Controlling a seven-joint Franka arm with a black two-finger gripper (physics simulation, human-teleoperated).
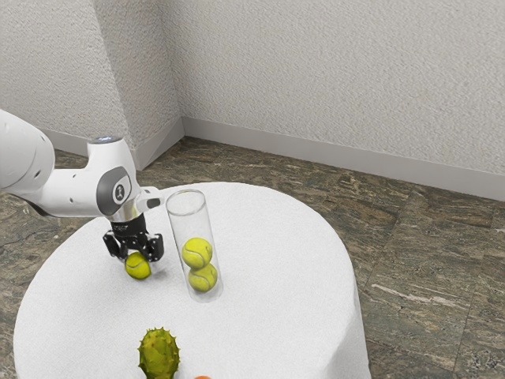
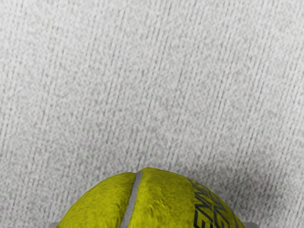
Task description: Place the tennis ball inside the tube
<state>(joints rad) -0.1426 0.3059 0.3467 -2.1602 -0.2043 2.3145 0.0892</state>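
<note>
The hand [image 1: 137, 257] points down at the table, its black fingers pinching the tennis ball [image 1: 138, 267] from two opposite sides. The ball sits low between the fingertips, bulging below them; whether it touches the cloth I cannot tell. It is round and felted, yellow-green, with a smooth, pale grey seam curving over it. In the wrist view the seam climbs across the ball between the two fingers, and dark block lettering is printed on the felt nearer one finger than the other. A sphere measures alike along every axis, so the seam and the print alone give it a direction.

Just beside the hand, toward the exterior view's right, the clear tube [image 1: 181, 233] stands on end on the table. It is a smooth, see-through cylinder, tall and narrow, its long axis upright and its round open rim uppermost, higher than the held ball. Inside, a lower ball [image 1: 203, 279] rests at the bottom with an upper ball [image 1: 196, 253] stacked on it, both yellow-green with pale seams.

The round table [image 1: 268, 260] wears a white, finely ribbed cloth. Well apart from the hand lies an oval, spiny green fruit [image 1: 158, 354], and near that, an orange thing [image 1: 203, 377], mostly cut off.
</note>
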